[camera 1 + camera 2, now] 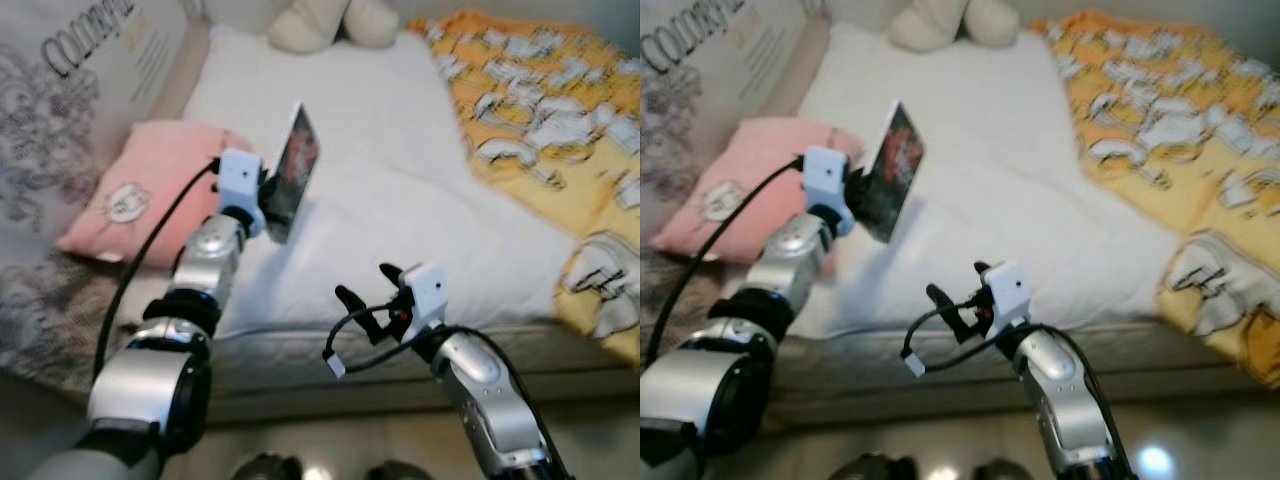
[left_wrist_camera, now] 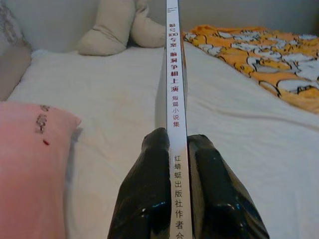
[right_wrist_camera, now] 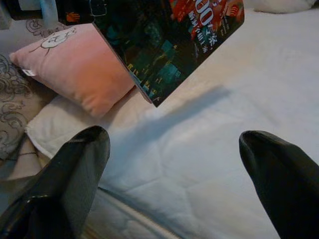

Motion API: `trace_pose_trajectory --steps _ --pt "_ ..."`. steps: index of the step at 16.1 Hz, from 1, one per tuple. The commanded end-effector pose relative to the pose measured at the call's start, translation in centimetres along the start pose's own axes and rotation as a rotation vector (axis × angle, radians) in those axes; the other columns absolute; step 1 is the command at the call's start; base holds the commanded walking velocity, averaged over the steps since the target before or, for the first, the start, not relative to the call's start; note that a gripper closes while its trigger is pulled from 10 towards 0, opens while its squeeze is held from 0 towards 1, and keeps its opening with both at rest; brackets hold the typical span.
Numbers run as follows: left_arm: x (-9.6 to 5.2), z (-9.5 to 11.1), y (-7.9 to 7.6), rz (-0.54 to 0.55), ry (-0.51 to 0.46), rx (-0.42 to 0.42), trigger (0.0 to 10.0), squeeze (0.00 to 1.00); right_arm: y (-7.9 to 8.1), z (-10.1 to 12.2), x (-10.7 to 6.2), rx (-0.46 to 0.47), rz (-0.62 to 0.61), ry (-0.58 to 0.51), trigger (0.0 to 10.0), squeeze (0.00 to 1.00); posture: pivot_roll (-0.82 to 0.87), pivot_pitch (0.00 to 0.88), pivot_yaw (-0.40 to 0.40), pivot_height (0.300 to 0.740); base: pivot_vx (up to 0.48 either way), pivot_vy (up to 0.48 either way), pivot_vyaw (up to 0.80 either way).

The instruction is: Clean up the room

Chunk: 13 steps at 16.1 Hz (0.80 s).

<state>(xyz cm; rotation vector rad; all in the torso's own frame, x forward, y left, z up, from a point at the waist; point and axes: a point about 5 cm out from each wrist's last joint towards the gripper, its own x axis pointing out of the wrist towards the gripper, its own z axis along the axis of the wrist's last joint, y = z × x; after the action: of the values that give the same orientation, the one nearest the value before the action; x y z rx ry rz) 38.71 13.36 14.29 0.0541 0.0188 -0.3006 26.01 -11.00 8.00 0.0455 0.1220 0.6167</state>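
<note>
Left end effector pinches a thin book between its two black fingers, gripping it near one lower edge. In the left wrist view the white spine, printed with dark characters, runs straight up between the fingers. The book is held up in the air above the white bed, tilted, with its dark, colourful cover turned toward the right arm; it throws a shadow on the sheet below.

Right end effector hangs lower and nearer the robot, over the bed's near edge, its fingers spread wide apart with nothing between them. A black cable loops beside its wrist.

Just beside the left arm, a pink pillow lies at the bed's left side. A yellow patterned blanket covers the right part of the bed. A cream plush toy sits at the far end. A printed fabric cover is left of the pillow.
</note>
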Motion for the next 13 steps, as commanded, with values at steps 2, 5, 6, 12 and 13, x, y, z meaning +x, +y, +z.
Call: trace_pose_trajectory --steps 2,5,6,12,13 --pt "1.1 2.2 -1.2 -0.034 -0.072 -0.025 10.0 0.0 0.1 -0.2 -0.2 -0.001 0.0 0.011 10.0 0.0 -0.16 0.022 0.026 0.723 0.0 0.0 0.0" --pt "2.5 4.7 -4.9 -0.13 -0.136 -0.26 10.0 0.0 0.3 -0.4 -0.3 0.001 0.012 0.019 10.0 0.0 -0.15 0.031 0.024 0.723 0.0 0.0 0.0" --pt "2.9 5.3 -6.0 -0.134 -0.147 -0.367 10.0 0.0 0.4 -0.4 -0.4 0.001 0.013 0.019 10.0 0.0 -0.15 0.034 0.026 0.723 0.0 0.0 0.0" --pt "-0.3 3.7 -2.6 0.148 -0.266 -0.025 10.0 0.0 -1.3 2.9 -1.6 -0.091 -0.207 -0.14 10.0 0.0 -0.19 0.04 0.068 0.723 0.0 0.0 0.0" --pt "-3.1 1.4 -1.8 0.202 -0.23 -0.064 10.0 0.0 -1.5 3.7 -3.1 -0.116 -0.255 -0.176 10.0 0.0 -0.18 0.04 0.064 0.723 0.0 0.0 0.0"
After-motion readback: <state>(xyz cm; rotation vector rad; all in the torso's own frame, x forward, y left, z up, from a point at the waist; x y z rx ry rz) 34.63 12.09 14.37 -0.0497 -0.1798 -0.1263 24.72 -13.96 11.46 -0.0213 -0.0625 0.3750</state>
